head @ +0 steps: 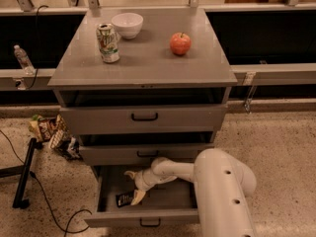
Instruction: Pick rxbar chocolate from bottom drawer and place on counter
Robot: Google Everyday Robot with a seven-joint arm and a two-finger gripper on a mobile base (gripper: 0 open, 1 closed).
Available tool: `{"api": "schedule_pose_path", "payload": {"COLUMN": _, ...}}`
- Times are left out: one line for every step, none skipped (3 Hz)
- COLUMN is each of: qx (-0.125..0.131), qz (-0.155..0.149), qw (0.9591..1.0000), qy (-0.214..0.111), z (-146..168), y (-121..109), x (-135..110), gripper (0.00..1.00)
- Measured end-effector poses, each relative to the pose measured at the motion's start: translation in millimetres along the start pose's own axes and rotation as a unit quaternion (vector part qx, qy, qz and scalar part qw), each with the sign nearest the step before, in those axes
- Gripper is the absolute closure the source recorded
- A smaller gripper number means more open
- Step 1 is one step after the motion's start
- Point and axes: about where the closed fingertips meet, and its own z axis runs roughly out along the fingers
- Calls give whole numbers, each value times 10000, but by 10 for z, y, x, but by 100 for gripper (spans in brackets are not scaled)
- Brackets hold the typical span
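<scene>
**Left of the cabinet.** A bottle [20, 58] stands on the ledge at the far left. Snack bags [49, 131] lie on the floor against the cabinet's lower left side. A black stand [24, 174] rests on the floor in front of them.

**Counter [148, 70].** A can [108, 43] stands upright near the left edge, toward the front. A white bowl [127, 24] sits just behind it and to its right, close to the back edge. Contact between the two cannot be determined. An apple [180, 43] sits right of centre, well apart from both and nearer the front edge than the back.

**Drawers.** The top drawer [143, 116] and middle drawer [143, 154] are each pulled out slightly. The bottom drawer [118, 218] is pulled out far, with its floor exposed.

**Rxbar [123, 199].** It lies flat on the bottom drawer's floor, in the left half, toward the front wall.

**Gripper [134, 185].** It is inside the bottom drawer, just right of the rxbar, reaching in from the right on the white arm [217, 181]. The fingers are spread apart and nothing is grasped. The upper one points up and left. The lower fingertip [138, 197] meets the rxbar's right end.
</scene>
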Motion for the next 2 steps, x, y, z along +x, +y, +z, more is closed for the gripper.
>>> {"api": "schedule_pose_path", "payload": {"qx": -71, "qz": -33, "qw": 10000, "qy": 28, "z": 279, "y": -74, "x": 64, "gripper": 32}}
{"api": "schedule_pose_path", "payload": {"qx": -236, "qz": 51, "qw": 9997, "qy": 64, "z": 491, "y": -67, "x": 154, "gripper": 23}}
